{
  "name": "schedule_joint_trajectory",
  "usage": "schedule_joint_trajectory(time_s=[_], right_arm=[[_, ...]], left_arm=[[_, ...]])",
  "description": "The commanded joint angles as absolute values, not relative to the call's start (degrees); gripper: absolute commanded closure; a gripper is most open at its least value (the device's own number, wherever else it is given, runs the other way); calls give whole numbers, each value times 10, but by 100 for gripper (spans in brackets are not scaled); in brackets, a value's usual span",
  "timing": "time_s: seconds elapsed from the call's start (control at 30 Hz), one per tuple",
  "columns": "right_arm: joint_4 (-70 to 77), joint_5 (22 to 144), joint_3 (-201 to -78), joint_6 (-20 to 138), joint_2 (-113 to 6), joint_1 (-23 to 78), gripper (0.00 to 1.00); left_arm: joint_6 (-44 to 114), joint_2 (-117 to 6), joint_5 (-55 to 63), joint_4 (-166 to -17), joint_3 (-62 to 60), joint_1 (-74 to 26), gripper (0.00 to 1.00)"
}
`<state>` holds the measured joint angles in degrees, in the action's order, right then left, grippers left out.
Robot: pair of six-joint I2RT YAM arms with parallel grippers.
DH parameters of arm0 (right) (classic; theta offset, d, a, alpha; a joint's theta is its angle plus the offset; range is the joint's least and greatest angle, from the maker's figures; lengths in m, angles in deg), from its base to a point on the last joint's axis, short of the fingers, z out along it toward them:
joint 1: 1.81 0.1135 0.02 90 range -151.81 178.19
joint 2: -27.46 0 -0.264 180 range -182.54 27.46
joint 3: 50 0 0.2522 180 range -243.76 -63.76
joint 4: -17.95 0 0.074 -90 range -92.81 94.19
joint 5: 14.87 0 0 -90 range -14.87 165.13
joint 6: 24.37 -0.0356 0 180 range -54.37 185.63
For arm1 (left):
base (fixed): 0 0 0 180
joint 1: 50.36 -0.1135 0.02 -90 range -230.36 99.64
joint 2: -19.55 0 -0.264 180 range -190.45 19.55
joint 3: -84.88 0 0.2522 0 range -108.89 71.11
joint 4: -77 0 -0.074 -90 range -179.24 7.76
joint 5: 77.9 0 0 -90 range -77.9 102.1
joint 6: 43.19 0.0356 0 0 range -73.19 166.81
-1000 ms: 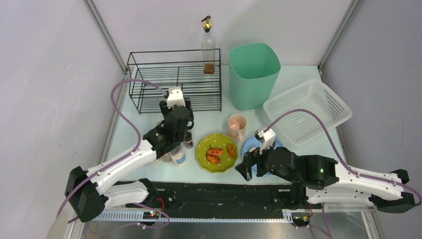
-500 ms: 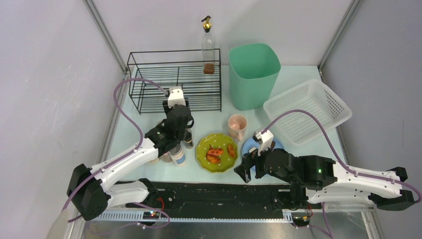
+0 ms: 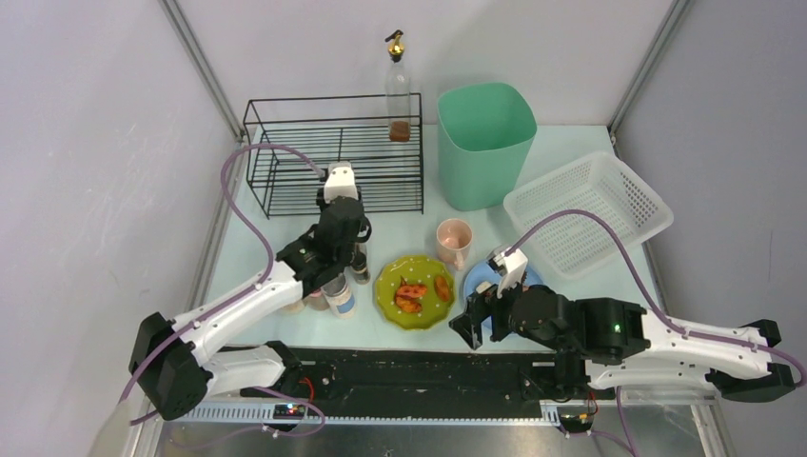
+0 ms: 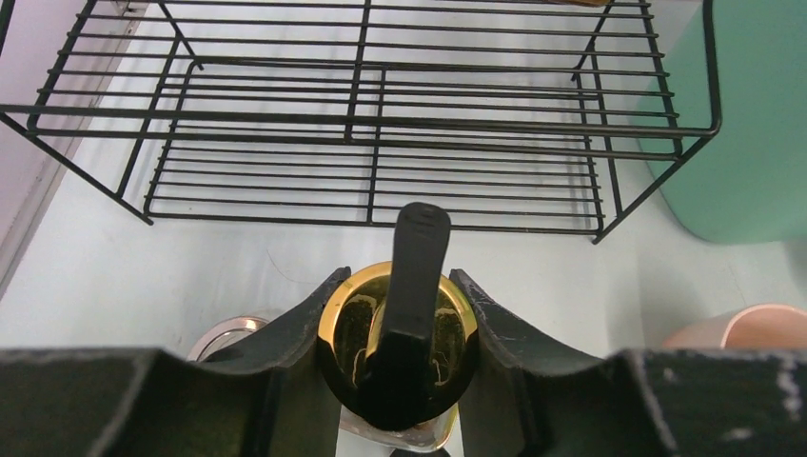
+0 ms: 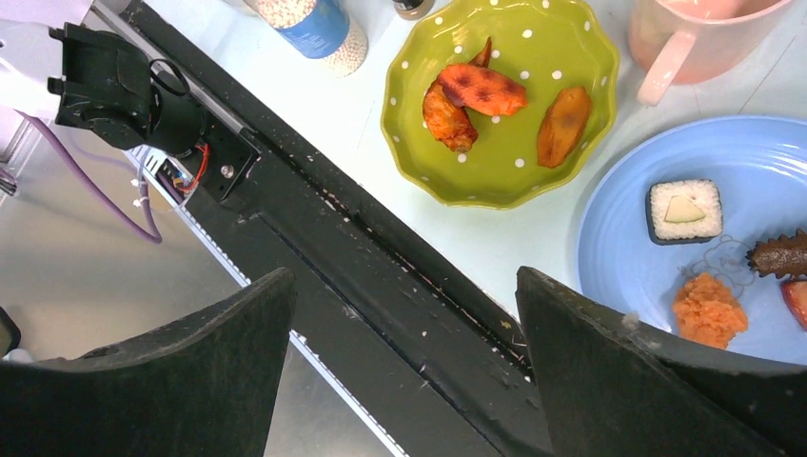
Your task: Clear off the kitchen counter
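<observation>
Mint kitchen counter (image 3: pixel 409 224) lies under both grippers. From above, left gripper (image 3: pixel 354 257) hides its catch. Left wrist alone shows its fingers (image 4: pixel 314 324) squeezing a gold bottle cap (image 4: pixel 347 328). Right wrist shows right gripper (image 5: pixel 404 286) wide open, empty, blue plate (image 5: pixel 619 238) just ahead.

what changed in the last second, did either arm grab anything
The left gripper edged slightly toward the wire rack and closed onto the gold-capped bottle; its fingers now hug the cap on both sides. The right gripper barely moved and stays open, holding nothing, near the blue plate. The green plate, cup, bin and basket stayed put.
</observation>
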<state>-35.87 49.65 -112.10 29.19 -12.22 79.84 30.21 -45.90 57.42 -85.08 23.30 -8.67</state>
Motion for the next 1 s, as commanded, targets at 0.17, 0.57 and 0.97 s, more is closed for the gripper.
schedule_joint_trajectory(time_s=[0.17, 0.57, 0.97], right_arm=[[-341, 473, -1121, 305, -95, 803, 11], [-351, 467, -1135, 320, -83, 803, 10], [-358, 468, -1158, 346, -77, 803, 11]], left_arm=[[328, -437, 545, -837, 98, -90, 100], [364, -501, 515, -808, -74, -91, 100], [433, -619, 515, -770, -302, -114, 100]])
